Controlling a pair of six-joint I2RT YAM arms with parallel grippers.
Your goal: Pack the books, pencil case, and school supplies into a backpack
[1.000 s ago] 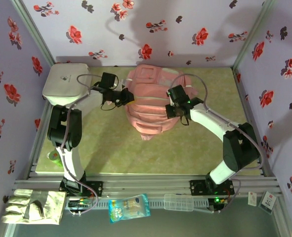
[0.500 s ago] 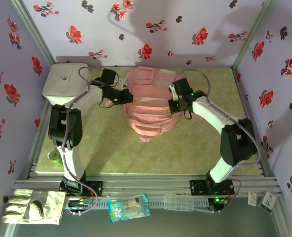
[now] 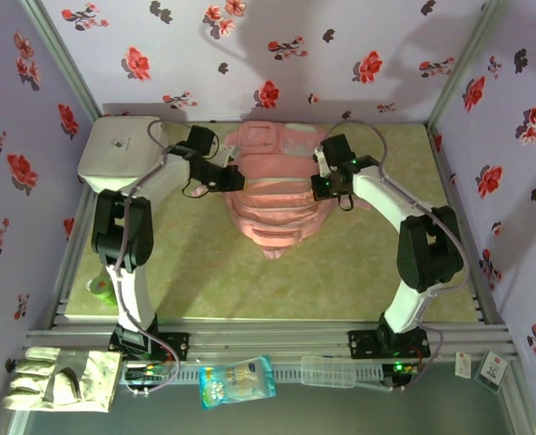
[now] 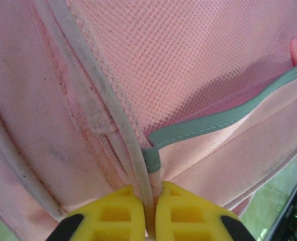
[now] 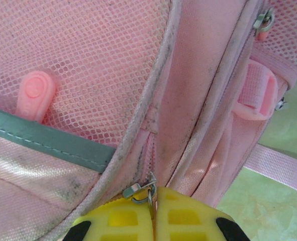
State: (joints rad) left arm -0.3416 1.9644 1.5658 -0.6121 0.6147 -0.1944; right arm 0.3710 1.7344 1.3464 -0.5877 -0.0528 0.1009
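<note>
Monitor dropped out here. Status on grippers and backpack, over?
Left gripper shut on pale trim. Right gripper shut on zipper pull. Backpack lying mid-table between arms. White box far left, apart.

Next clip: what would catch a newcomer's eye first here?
A big pink backpack lies mid-table between the two arms. The left gripper has its jaws shut on the pale piping on the bag's left side. The right gripper pinches a metal zipper pull on the bag's right side.
</note>
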